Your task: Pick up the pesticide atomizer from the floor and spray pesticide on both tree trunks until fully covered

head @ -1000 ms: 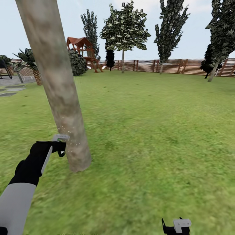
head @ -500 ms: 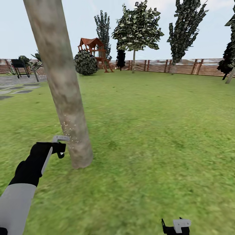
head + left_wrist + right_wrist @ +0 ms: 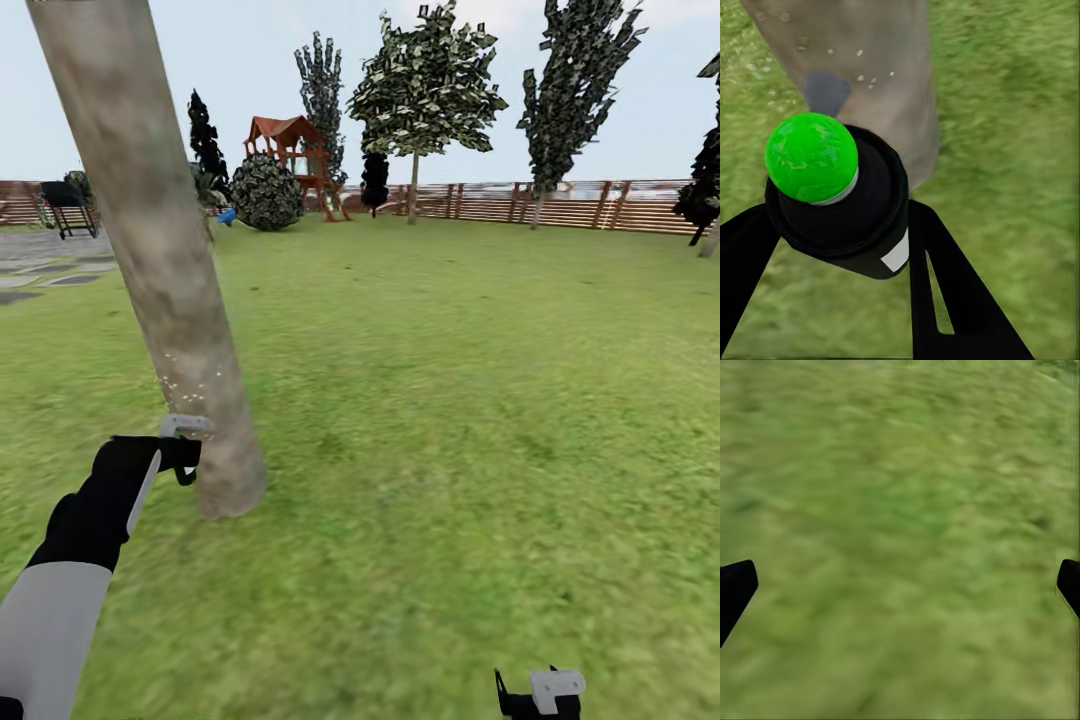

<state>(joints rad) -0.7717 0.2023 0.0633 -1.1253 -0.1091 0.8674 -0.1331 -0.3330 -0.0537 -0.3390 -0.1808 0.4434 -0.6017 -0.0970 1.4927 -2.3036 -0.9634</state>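
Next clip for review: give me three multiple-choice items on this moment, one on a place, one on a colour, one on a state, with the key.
1. Where is the atomizer?
A. lying on the lawn
B. in the left gripper, close to the tree trunk
C. by the fence

2. What colour is the atomizer's round top?
A. bright green
B. red
C. white

3. How are the right gripper's jaws?
A. shut on the atomizer
B. shut on a branch
C. open, over grass

Key: 1 B, black fingers flank it in the left wrist view, trunk just beyond; 2 A, a green ball caps the black body; 3 C, its fingertips sit at opposite edges with nothing between.

No readable text or labels.
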